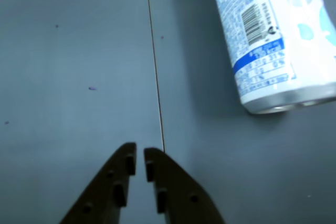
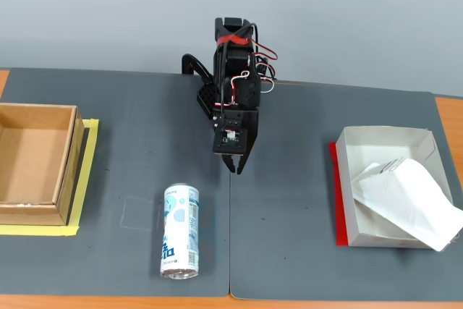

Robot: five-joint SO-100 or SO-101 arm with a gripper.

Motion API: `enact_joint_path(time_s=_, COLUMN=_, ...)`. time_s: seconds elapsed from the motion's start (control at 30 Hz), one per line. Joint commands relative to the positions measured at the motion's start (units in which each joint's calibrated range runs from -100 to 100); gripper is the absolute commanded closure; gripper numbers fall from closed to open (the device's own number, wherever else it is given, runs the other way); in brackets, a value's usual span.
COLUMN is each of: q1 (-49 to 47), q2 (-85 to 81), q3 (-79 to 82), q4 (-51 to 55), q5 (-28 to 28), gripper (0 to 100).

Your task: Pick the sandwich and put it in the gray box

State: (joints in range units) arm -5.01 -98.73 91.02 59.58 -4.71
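The sandwich [image 2: 409,197] already lies in the gray box [image 2: 346,186] at the right, so the tool [image 2: 235,166] hangs almost shut, holding nothing.

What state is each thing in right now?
Sandwich: lying in the gray box, one corner over the rim.
Gray box: open, holding the sandwich.
Can: lying on its side on the mat.
Brown box: open, empty.
Claw: nearly closed, holding nothing.

A gray mat [image 2: 289,200] carries the gray box [image 2: 346,200], a brown box [image 2: 36,211] and a drink can [image 2: 180,231].
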Motion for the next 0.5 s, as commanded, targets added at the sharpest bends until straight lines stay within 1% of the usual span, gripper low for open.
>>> enact_joint_path(time_s=0.0, q1=0.3, q2=-0.6, q3=0.6, q4=0.2, q5=0.1, gripper=98)
enact_joint_path(time_s=0.47, q1=0.3, q2=-0.7, q3=4.6, q4=0.1, q5=0.1, gripper=98)
